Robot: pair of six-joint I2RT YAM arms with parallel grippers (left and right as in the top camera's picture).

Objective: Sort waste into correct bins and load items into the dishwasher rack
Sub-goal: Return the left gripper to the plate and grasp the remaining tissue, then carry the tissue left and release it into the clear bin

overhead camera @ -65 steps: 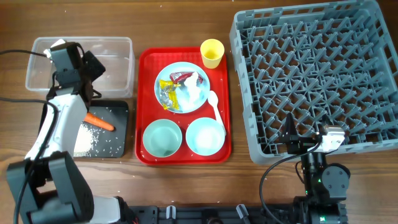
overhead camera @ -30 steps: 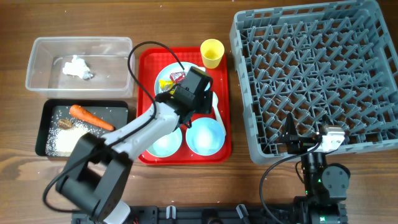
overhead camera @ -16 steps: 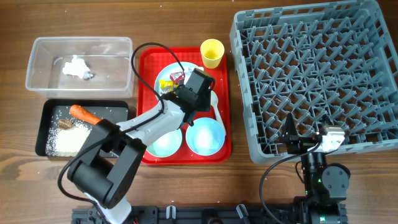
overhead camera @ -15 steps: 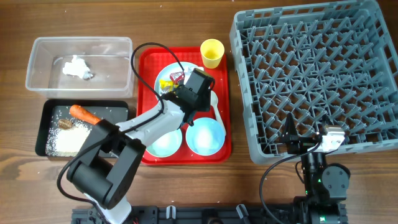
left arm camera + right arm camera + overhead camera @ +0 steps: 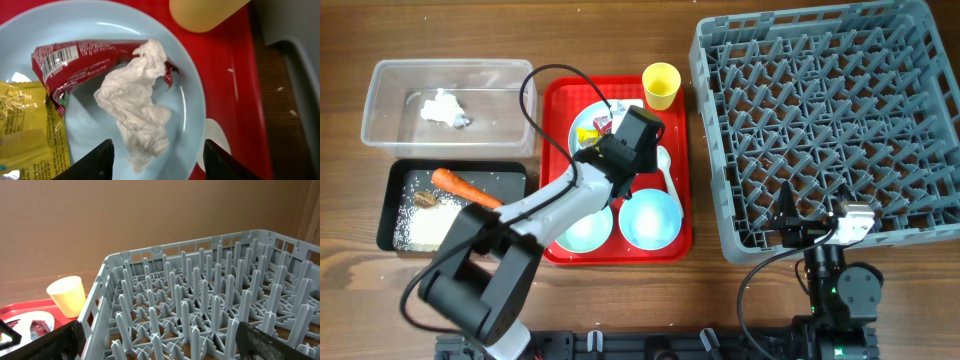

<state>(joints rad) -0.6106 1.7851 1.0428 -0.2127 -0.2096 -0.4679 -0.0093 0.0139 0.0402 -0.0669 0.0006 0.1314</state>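
Crumpled white tissue lying on round light-blue plate, centre of left wrist view. Left tool hovering over it, fingers apart, straddling its lower end. Right tool gaping wide, bottom edge of right wrist view.

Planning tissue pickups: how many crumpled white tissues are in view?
2. One crumpled white tissue lies in the clear plastic rectangular tub; a second tissue on the round light-blue plate. The left arm could hide more.
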